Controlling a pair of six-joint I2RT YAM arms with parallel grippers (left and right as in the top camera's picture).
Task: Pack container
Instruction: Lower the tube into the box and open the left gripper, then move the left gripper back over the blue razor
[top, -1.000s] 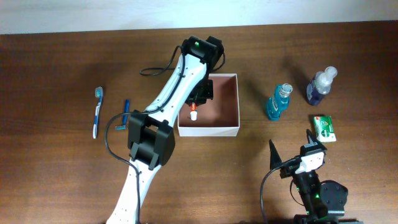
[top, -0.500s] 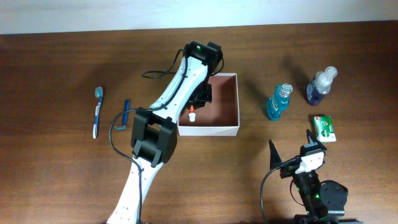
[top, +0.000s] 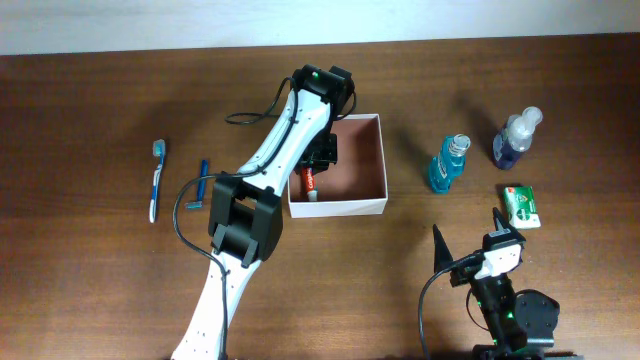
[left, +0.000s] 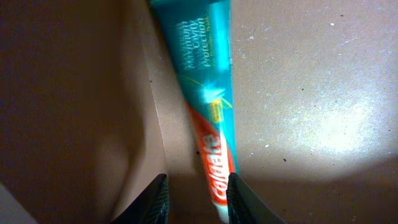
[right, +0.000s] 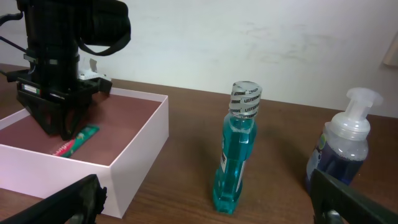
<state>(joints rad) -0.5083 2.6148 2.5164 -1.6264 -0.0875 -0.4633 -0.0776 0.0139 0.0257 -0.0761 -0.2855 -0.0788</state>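
The container (top: 345, 209) sits open at the middle of the table. Inside it a toothpaste tube (top: 310, 183) lies flat on the floor against the left wall, its long axis running near to far along that wall.

Directly above the tube, inside the walls, hangs the left gripper (left: 198, 202). Its jaws stand apart, and the tube's near end lies between them, close to one finger with a clear gap to the other, so we judge it is not clamped.

For the next pick we judge sides matter most. The toothbrush (top: 156, 180) and razor (top: 200, 187) lie left of the container, both lengthwise near to far, on the left arm's side. The mouthwash (top: 447, 165), pump bottle (top: 515, 138) and green packet (top: 521, 205) lie right of it. They are nearer the right gripper (top: 468, 228), which waits at the near right with its jaws wide apart and the container to its far left.
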